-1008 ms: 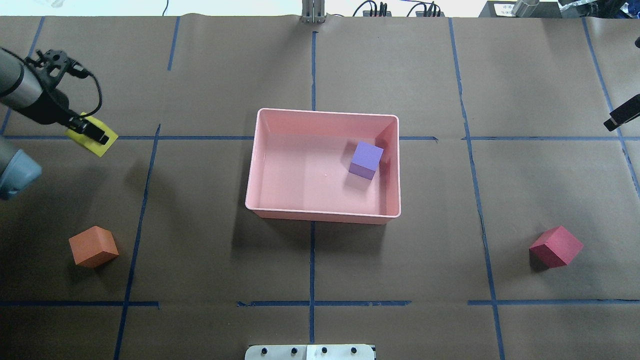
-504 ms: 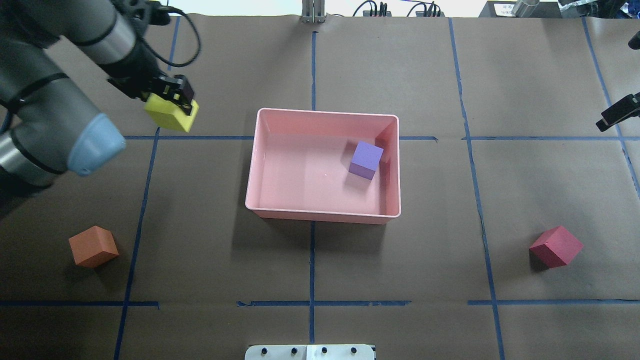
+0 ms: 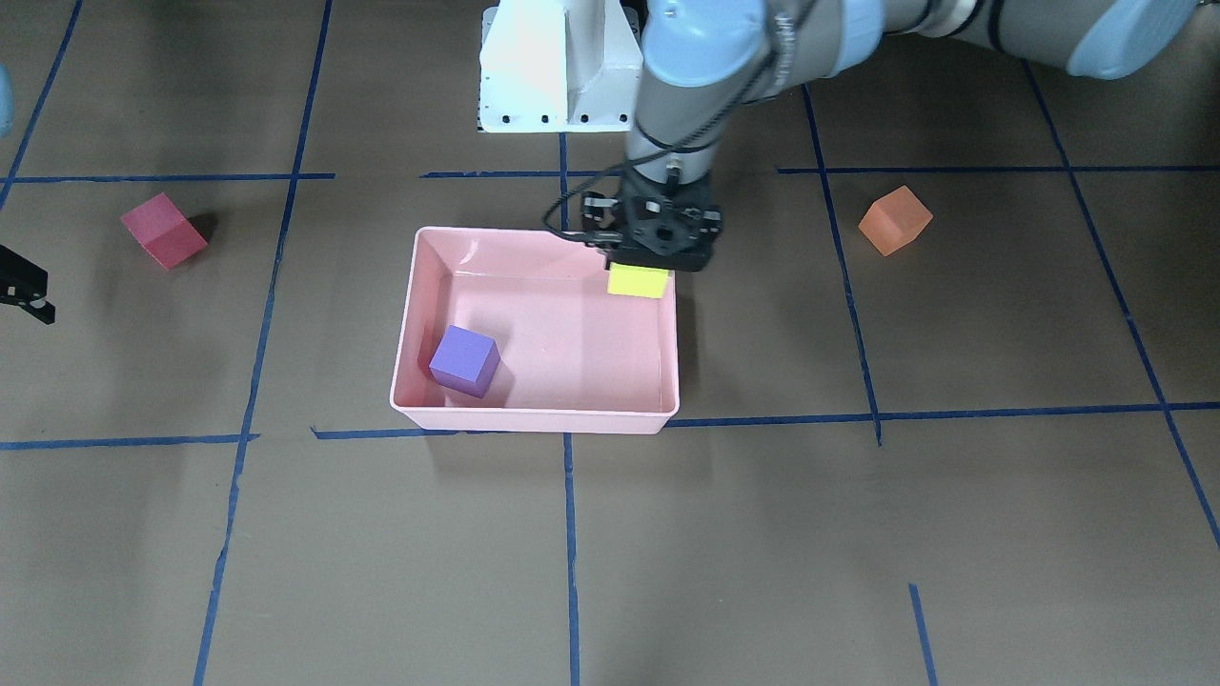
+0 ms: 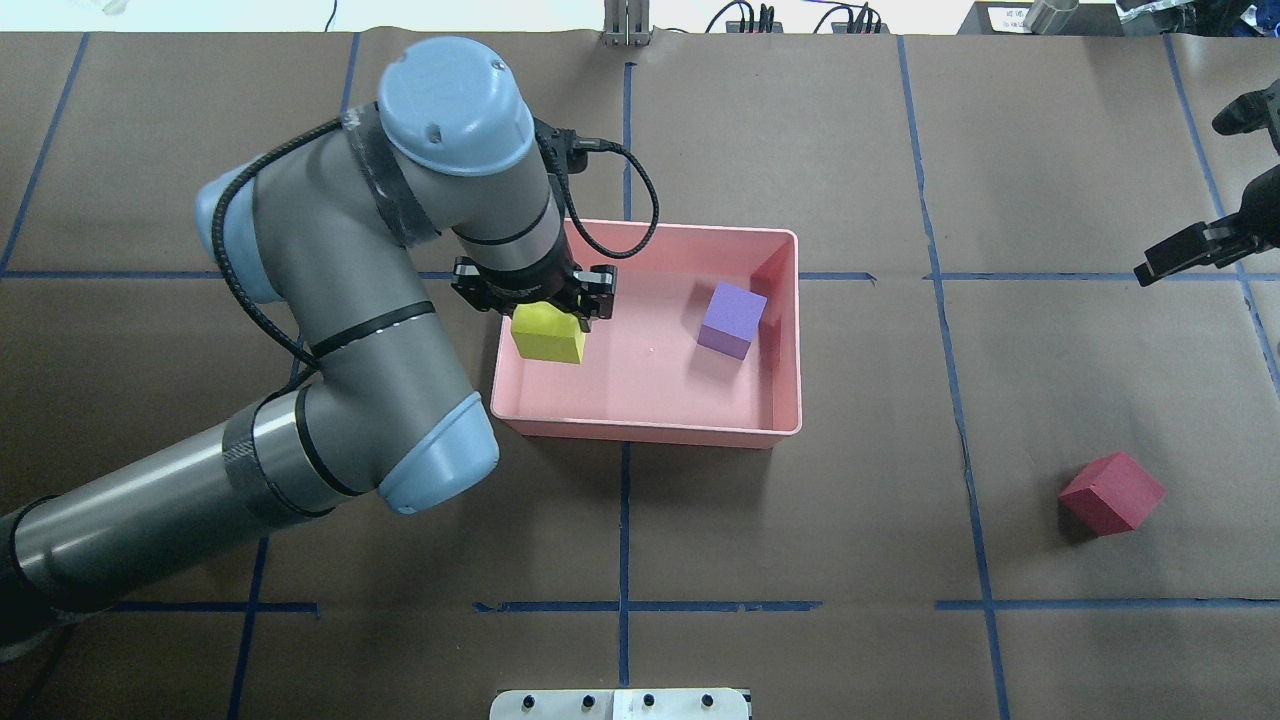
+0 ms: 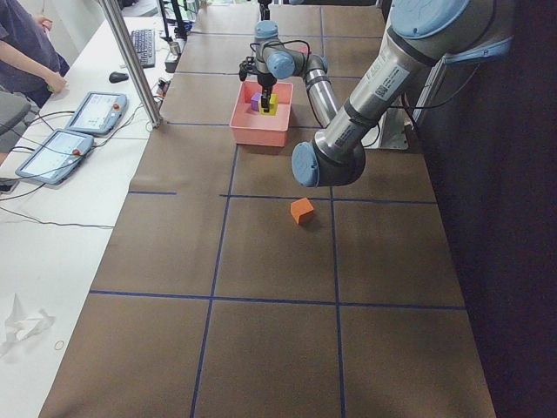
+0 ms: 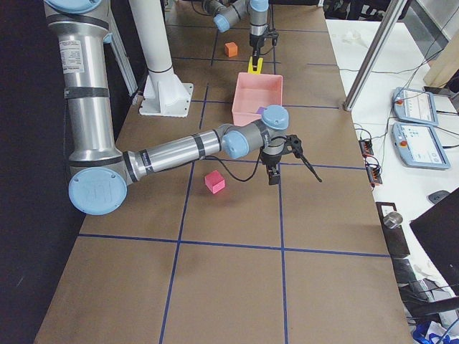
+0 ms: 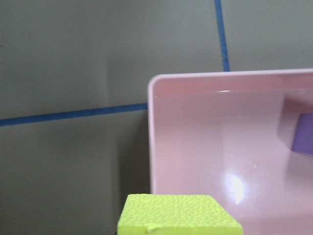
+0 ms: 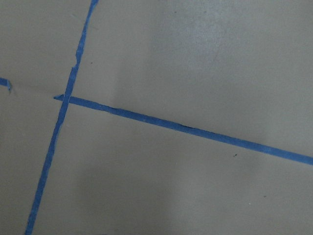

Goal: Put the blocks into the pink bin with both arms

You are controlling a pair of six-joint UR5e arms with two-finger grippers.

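My left gripper [image 4: 548,305] is shut on the yellow-green block [image 4: 548,336] and holds it above the left end of the pink bin [image 4: 650,432]. The block also shows in the front view [image 3: 637,281] and the left wrist view [image 7: 179,215], just inside the bin's rim [image 7: 151,142]. The purple block [image 4: 732,318] lies in the bin's right part. The orange block [image 3: 894,220] sits on the table on my left side; my left arm hides it in the overhead view. The red block [image 4: 1111,492] sits at the near right. My right gripper [image 4: 1190,252] is open and empty, high over the table's right edge.
Brown paper with blue tape lines [image 8: 186,128] covers the table. The white robot pedestal [image 3: 558,67] stands behind the bin in the front view. Tablets and cables [image 6: 412,107] lie on a side bench beyond the far table edge.
My left arm has swung right, carrying the yellow-green block from the far left to over the bin's left end, and now covers the orange block. My right gripper has shifted slightly inward.
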